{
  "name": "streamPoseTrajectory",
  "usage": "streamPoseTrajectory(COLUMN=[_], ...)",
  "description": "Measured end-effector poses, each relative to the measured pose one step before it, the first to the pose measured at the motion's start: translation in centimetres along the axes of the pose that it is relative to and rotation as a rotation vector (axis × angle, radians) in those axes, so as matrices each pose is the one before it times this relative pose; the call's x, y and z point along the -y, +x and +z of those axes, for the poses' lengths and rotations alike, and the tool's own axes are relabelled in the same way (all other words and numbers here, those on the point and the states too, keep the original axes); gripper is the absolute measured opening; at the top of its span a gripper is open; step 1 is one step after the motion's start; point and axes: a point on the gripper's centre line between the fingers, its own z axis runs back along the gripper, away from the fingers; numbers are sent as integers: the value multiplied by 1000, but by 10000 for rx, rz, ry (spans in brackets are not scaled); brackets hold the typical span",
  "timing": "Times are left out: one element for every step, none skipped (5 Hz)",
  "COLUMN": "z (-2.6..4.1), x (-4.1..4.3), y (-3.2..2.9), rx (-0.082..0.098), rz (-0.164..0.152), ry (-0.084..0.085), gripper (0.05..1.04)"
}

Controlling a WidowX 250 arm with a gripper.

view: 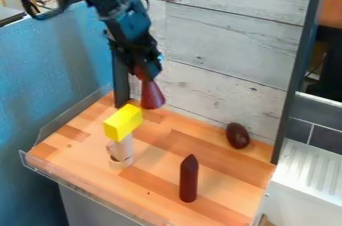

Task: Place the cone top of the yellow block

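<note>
The black gripper (145, 71) hangs above the back left part of the wooden surface, shut on the narrow upper end of the dark red cone (153, 96). The cone's wide base points down, a little tilted. In front of it and slightly left, the yellow block (123, 123) lies on top of a stack of light wooden pieces (121, 151). The cone is behind and right of the block, its base somewhat higher in the view, and the two look apart.
A dark red pointed post (189, 179) stands at the front right, and a dark brown egg-shaped object (237, 135) lies near the white plank wall (227, 45). A clear rim (80, 190) borders the wooden surface's front left.
</note>
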Motion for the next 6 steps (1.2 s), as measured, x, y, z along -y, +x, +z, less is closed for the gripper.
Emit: streamPoseTrajectory(z=[997,337,-121,-230,-155,-25], x=[-1234,-1174,-894,-426,-147,-137], y=[-944,-302,-53,-365,-288,-205], rx=[162,152,75,-85,-84,-166], rz=[275,-64,-232,-150,-25,10], ry=[-198,353,570,320,134,128], gripper=[578,578,578,578,578,578])
